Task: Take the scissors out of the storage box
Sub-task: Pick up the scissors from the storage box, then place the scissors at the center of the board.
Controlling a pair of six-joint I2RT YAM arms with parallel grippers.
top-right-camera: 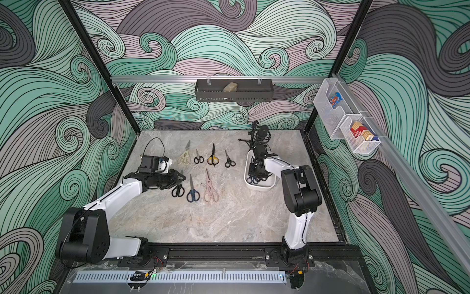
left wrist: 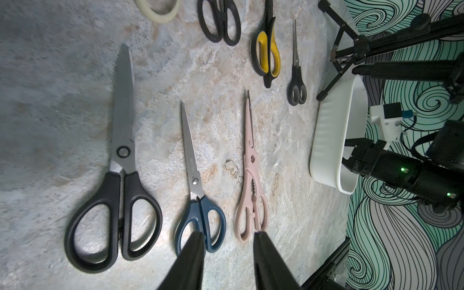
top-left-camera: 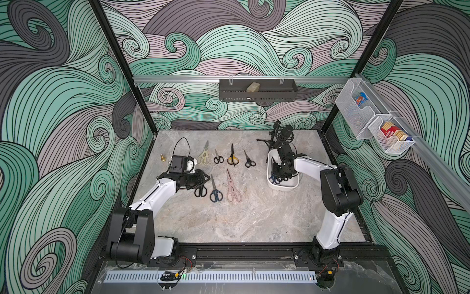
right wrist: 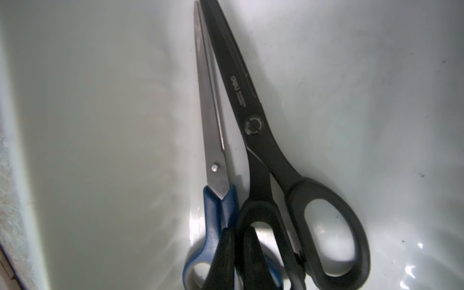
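The white storage box [top-left-camera: 279, 187] stands at the right of the table. Inside it lie black scissors [right wrist: 251, 113] and blue-handled scissors [right wrist: 213, 150], side by side. My right gripper [right wrist: 237, 241] reaches down into the box, shut on the near ring of the black pair's handle, one finger inside the ring. Several scissors lie in two rows on the table, among them a cream pair [top-left-camera: 204, 155], a yellow-black pair [top-left-camera: 232, 156] and a pink pair [left wrist: 251, 163]. My left gripper [left wrist: 229, 236] hovers open and empty over the handles of a blue pair [left wrist: 193, 175] and the pink pair.
A black microphone on a tripod [top-left-camera: 282, 135] stands just behind the box. A small brass object [top-left-camera: 162, 157] sits at the table's far left. A black perforated tray [top-left-camera: 256, 90] hangs on the back rail, and white wire baskets [top-left-camera: 376, 122] on the right rail.
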